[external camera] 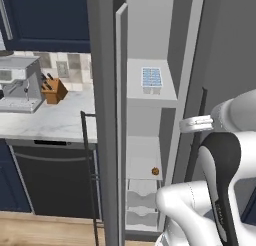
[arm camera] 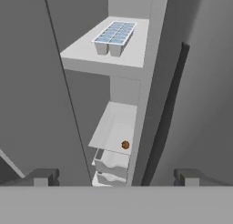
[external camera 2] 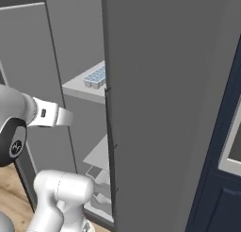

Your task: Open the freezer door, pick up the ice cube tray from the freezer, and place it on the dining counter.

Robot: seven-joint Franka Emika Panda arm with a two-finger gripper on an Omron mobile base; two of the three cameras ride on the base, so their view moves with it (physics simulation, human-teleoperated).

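White rounded arm (external camera: pixel 200 205) with dark joint, small dark-tipped claw (arm camera: pixel 116 177).

At your 9 o'clock: marble worktop (external camera: pixel 47 121) with knife block (external camera: pixel 53 90) and coffee machine (external camera: pixel 19 85), tiled wall behind. Navy cabinets (external camera: pixel 47 15) above, wood floor (external camera: pixel 45 232) at 7.

A small round brown item (external camera: pixel 155 171) sits on the lower light grey shelf, above the stacked drawers (external camera: pixel 141 202). To the left, a marble tabletop (external camera: pixel 55 121) backed by tiles carries a silver coffee machine (external camera: pixel 19 85) and a wooden knife block (external camera: pixel 54 90). Below it is a dark dishwasher front (external camera: pixel 52 180), then wooden floor (external camera: pixel 40 232).
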